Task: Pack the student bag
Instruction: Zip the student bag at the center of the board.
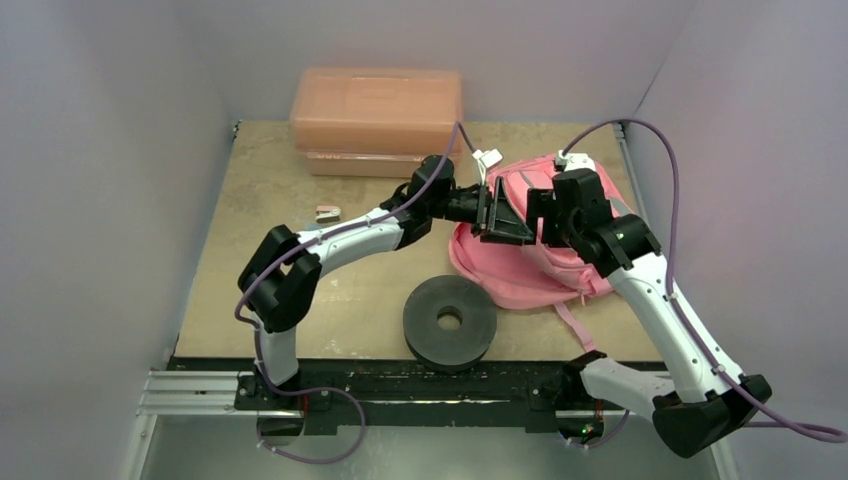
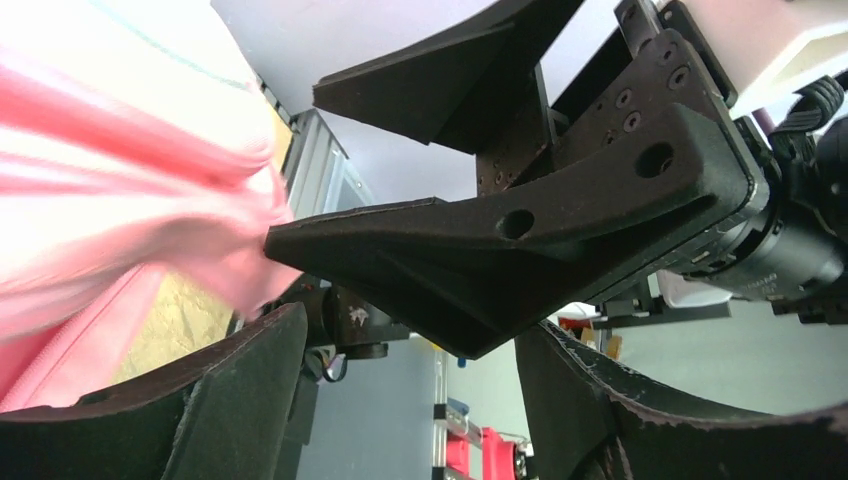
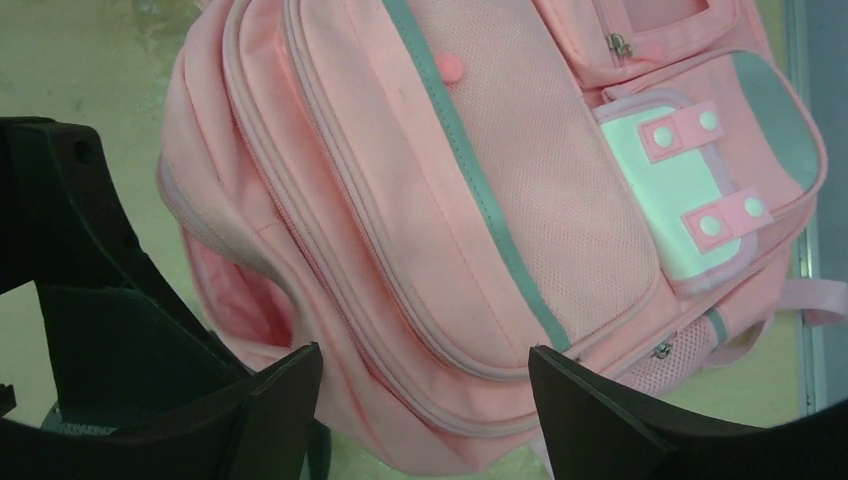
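The student bag point(image 1: 520, 262) is a soft pink backpack lying flat at the right of the table, front pockets up; its grey trim and zips fill the right wrist view point(image 3: 470, 200). My left gripper point(image 1: 497, 212) stands open at the bag's left upper edge, nothing between its fingers point(image 2: 240, 400); pink fabric point(image 2: 120, 200) bunches just outside its left finger. My right gripper point(image 1: 540, 215) hovers open just above the bag, its fingers point(image 3: 280, 410) straddling the zipped edge without gripping. The two grippers face each other closely; the right one's black fingers point(image 2: 520, 250) loom in the left wrist view.
A rigid salmon plastic box point(image 1: 375, 115) stands at the back centre. A black ring-shaped disc point(image 1: 450, 320) lies near the front edge. A small pinkish block point(image 1: 327, 213) rests at the left. Grey walls close in on both sides.
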